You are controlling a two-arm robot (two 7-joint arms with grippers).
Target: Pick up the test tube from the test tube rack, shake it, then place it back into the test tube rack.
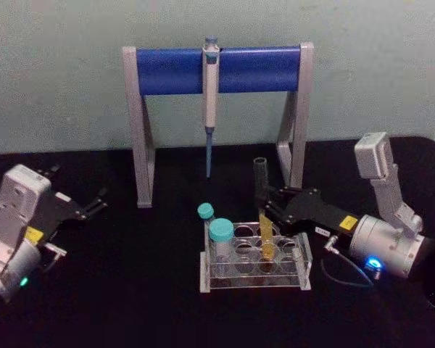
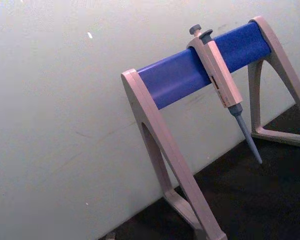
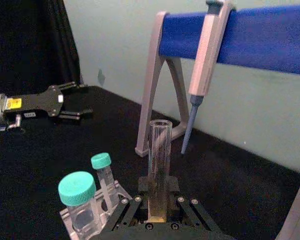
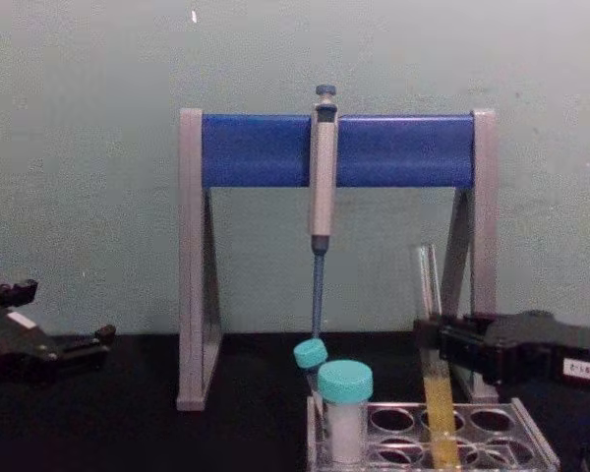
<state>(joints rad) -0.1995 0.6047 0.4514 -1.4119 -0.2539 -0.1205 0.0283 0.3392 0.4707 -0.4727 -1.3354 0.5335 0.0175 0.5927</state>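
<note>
Right pincer (image 1: pixel 265 204): closed on the test tube (image 1: pixel 261 174), which is being gripped around its middle, above the yellow liquid. The tube, clear uncapped glass, is being held slightly tilted, its lower end inside a hole of the test tube rack (image 1: pixel 304 270).

Rack: clear plastic with round holes, also being occupied at its left end by a wide teal-capped vial (image 1: pixel 220 239) and a narrow teal-capped vial (image 1: pixel 206 214).

Left pincer (image 1: pixel 96 203): being held open and empty, well apart to the left over the black surface (image 1: pixel 130 304).

Behind: a grey pipette (image 1: pixel 211 94) is being carried by a blue-barred stand (image 1: pixel 174 70).
</note>
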